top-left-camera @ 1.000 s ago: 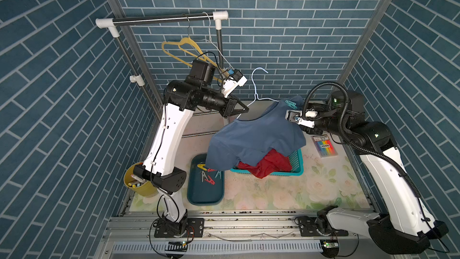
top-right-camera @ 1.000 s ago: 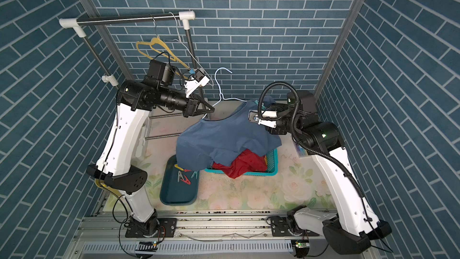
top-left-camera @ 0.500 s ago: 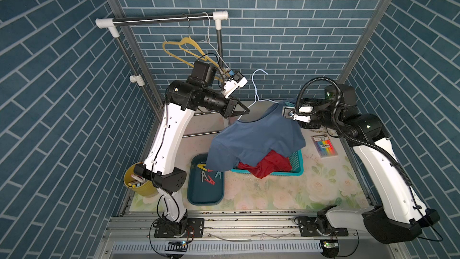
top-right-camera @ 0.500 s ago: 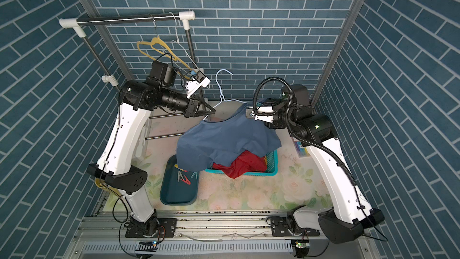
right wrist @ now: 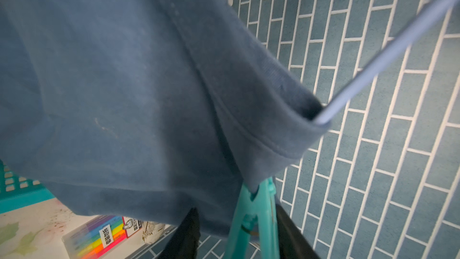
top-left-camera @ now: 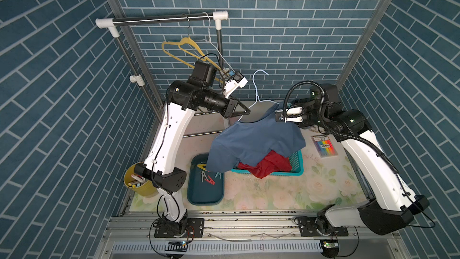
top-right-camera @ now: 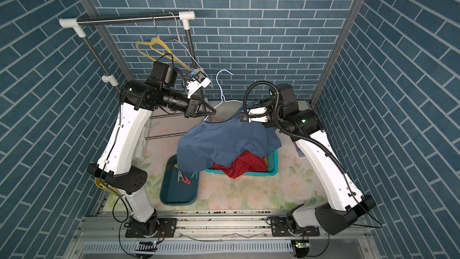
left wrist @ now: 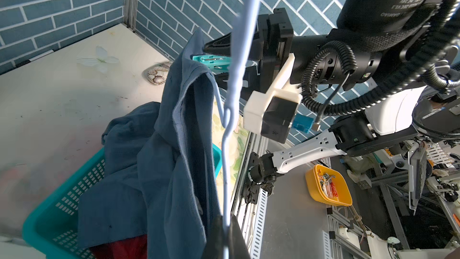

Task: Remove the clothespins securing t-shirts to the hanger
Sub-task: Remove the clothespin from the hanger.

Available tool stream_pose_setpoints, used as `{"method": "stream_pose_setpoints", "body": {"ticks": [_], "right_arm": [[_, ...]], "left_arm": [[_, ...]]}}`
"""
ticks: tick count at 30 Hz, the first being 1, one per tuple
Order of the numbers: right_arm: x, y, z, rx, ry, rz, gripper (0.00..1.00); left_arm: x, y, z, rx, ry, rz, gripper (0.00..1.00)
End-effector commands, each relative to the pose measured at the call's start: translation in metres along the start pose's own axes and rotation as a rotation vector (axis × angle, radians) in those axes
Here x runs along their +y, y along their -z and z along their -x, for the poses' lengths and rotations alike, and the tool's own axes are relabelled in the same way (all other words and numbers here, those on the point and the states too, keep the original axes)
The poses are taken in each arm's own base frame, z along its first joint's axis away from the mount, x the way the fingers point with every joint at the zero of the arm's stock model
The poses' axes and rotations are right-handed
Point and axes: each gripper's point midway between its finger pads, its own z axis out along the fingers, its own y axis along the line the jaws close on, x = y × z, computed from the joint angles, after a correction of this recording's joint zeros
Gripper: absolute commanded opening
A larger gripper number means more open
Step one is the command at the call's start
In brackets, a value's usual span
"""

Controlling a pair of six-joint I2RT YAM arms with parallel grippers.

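While left gripper (top-left-camera: 245,112) tight on hanger (left wrist: 244,33) — right gripper (right wrist: 236,210) seemingly spread astride 1 teal clothespin (right wrist: 251,220)

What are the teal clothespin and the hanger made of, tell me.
The teal clothespin: likely moulded plastic, smooth, slight sheen, crisp edges. The hanger: probably coated wire, pale blue and matte; thin, round, bent to shape. Core hidden.
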Motion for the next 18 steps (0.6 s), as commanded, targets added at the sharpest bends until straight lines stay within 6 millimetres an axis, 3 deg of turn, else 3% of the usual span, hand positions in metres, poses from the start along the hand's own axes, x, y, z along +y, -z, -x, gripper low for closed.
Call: {"method": "stream_pose_setpoints", "body": {"ticks": [1, 5, 8, 14, 18], "right_arm": [[-0.004, -0.004, -0.007, 0.056, 0.089, -0.019, 0.40], [-0.006, -0.002, -0.010, 0.072, 0.107, -0.032, 0.19], [-0.008, 0.001, -0.010, 0.073, 0.115, -0.042, 0.10], [-0.009, 0.003, -0.009, 0.065, 0.106, -0.044, 0.01], [-0.012, 0.009, -0.007, 0.049, 0.054, -0.054, 0.00]], "left_arm": [[-0.006, 0.004, 0.004, -0.020, -0.016, -0.024, 0.00], [-0.005, 0.003, 0.003, -0.017, -0.013, -0.024, 0.00], [-0.005, 0.003, 0.003, -0.018, -0.013, -0.025, 0.00], [-0.003, 0.001, 0.004, -0.017, -0.015, -0.024, 0.00], [0.002, 0.000, 0.003, -0.011, -0.028, -0.005, 0.00]]}}
